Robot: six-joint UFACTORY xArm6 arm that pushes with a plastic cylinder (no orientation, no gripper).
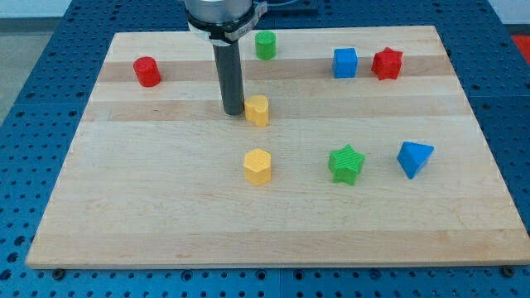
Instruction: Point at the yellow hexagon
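Two yellow blocks lie near the board's middle. The lower one is a yellow hexagon (258, 166). The upper yellow block (258, 110) has a shape I cannot make out clearly. My tip (233, 112) stands on the board just to the left of the upper yellow block, touching or nearly touching it. The yellow hexagon lies below the tip and slightly to the right, well apart from it.
A red cylinder (147, 72) is at the upper left, a green block (265, 45) at the top, a blue cube (345, 62) and red star (387, 63) at the upper right. A green star (346, 164) and blue triangular block (414, 158) lie right. The wooden board (166, 207) ends on all sides.
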